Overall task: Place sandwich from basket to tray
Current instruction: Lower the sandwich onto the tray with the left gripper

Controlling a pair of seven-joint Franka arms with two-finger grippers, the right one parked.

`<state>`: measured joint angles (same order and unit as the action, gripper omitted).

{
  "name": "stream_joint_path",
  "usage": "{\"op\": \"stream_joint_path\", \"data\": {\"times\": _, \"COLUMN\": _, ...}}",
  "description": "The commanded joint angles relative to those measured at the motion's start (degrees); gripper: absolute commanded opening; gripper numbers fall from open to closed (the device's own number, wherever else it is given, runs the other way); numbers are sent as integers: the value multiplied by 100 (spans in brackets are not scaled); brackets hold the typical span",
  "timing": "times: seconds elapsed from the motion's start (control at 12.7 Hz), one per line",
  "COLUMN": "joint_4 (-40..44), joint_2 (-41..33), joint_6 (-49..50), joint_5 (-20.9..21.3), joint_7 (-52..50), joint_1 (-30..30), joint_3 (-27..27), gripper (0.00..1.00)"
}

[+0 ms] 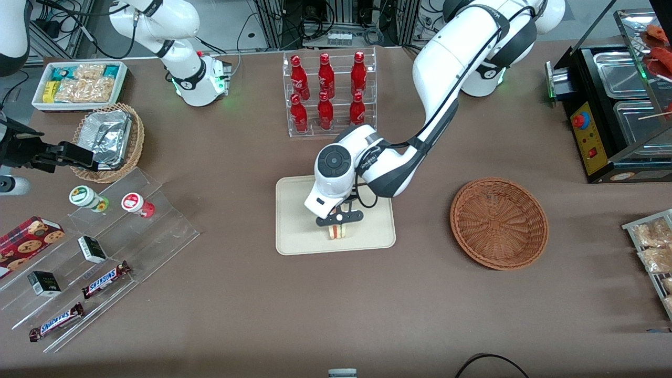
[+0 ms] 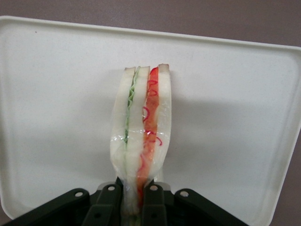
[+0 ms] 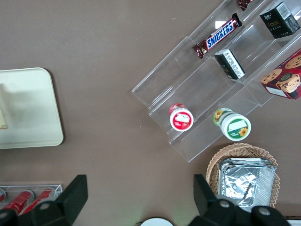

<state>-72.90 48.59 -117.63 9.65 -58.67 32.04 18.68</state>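
The sandwich, a wrapped wedge of white bread with green and red filling, stands on edge over the cream tray. My gripper is shut on the sandwich, its two black fingers pinching the narrow end. The tray lies directly beneath the sandwich; whether the sandwich touches it I cannot tell. The reddish-brown wicker basket sits beside the tray toward the working arm's end of the table, with nothing in it.
A clear rack of red bottles stands farther from the front camera than the tray. Toward the parked arm's end are acrylic steps with snack bars, a tan basket holding foil and a white snack bin. A black food warmer stands near the working arm's base.
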Motion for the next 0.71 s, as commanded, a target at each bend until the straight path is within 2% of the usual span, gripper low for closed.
{"op": "stream_joint_path", "data": {"times": 0.0, "joint_4": 347, "joint_2": 212, "joint_6": 144, "joint_5": 116, "joint_7": -215, "joint_1": 179, "joint_3": -101, "gripper": 0}}
{"op": "stream_joint_path", "data": {"times": 0.32, "joint_4": 338, "joint_2": 274, "joint_6": 118, "joint_5": 116, "joint_7": -241, "joint_1": 258, "joint_3": -198, "gripper": 0}}
{"op": "stream_joint_path", "data": {"times": 0.39, "joint_4": 338, "joint_2": 283, "joint_6": 118, "joint_5": 107, "joint_7": -241, "joint_1": 259, "joint_3": -215, "gripper": 20}}
{"op": "stream_joint_path", "data": {"times": 0.47, "joint_4": 347, "joint_2": 283, "joint_6": 118, "joint_5": 107, "joint_7": -241, "joint_1": 259, "joint_3": -216, "gripper": 63}}
{"op": "stream_joint_path", "data": {"times": 0.55, "joint_4": 347, "joint_2": 274, "joint_6": 118, "joint_5": 107, "joint_7": -233, "joint_1": 259, "joint_3": -216, "gripper": 99}}
{"op": "stream_joint_path", "data": {"times": 0.63, "joint_4": 356, "joint_2": 265, "joint_6": 109, "joint_5": 107, "joint_7": -232, "joint_1": 259, "joint_3": -216, "gripper": 100}}
